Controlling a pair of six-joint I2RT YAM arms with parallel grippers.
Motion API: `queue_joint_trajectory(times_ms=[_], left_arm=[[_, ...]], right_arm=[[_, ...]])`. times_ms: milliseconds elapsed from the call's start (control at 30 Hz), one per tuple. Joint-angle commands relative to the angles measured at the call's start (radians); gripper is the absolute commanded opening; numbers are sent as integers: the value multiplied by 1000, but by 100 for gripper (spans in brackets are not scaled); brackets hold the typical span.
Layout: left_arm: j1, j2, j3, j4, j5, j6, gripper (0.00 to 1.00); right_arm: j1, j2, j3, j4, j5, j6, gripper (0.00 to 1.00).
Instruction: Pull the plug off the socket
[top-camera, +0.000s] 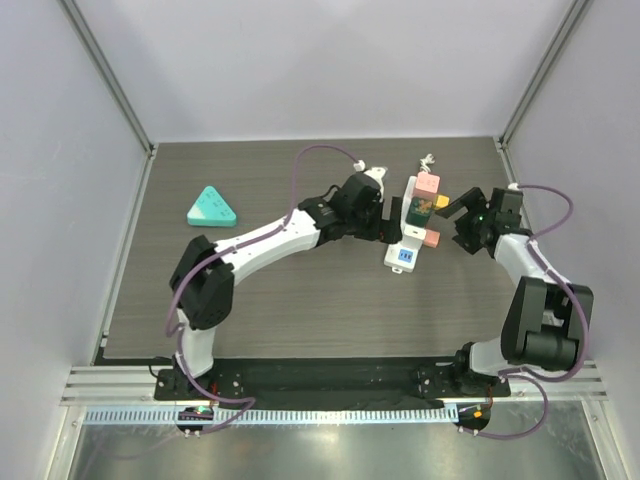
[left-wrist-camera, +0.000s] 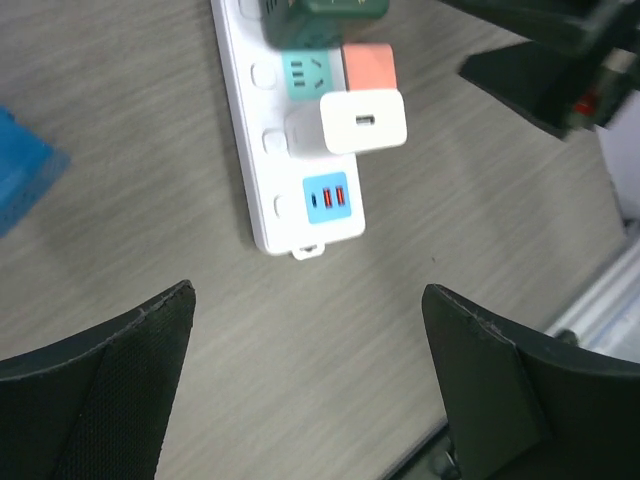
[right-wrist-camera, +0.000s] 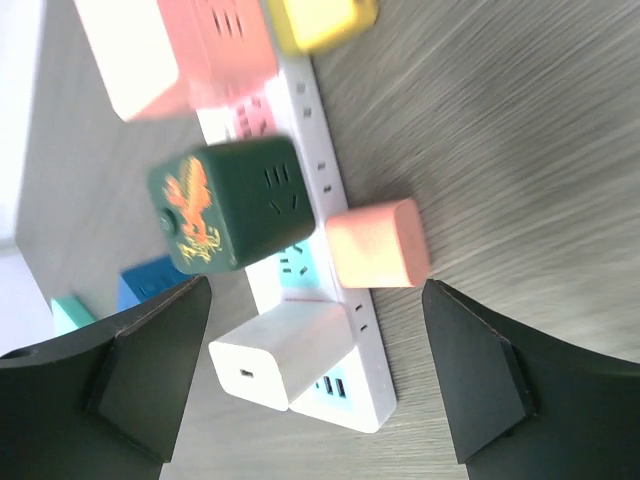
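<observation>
Top view: power strip (top-camera: 402, 258) on worktop (top-camera: 300, 310), between left claw (top-camera: 388, 224) and right claw (top-camera: 452, 206).
Left wrist: claw wide open, empty; white plug (left-wrist-camera: 362, 122) seated in strip, ahead of fingers.
Right wrist: claw wide open, empty; same plug low between fingers, untouched.

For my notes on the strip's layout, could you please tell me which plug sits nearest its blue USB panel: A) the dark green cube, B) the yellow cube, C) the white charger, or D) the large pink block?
C: the white charger sits directly next to the blue USB panel at the end of the power strip.
</observation>
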Motion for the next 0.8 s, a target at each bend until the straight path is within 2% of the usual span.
queue_joint_trajectory(times_ms=[0, 167, 300, 400, 767], left_arm=[[-48, 82, 124, -24, -136, 96, 95], [-108, 227, 277, -38, -191, 105, 95], [-134, 369, 439, -106, -251, 97, 96], [-150, 417, 507, -124, -305, 88, 96], [-158, 509, 585, -153, -382, 87, 89]], right_arm=[[-32, -97, -41, -7, 66, 40, 93], [-103, -153, -95, -7, 20, 65, 91], [-115, -176, -120, -12, -21, 57, 90], [-117, -176, -127, -12, -41, 51, 90], [-121, -199, -256, 34, -104, 39, 77]])
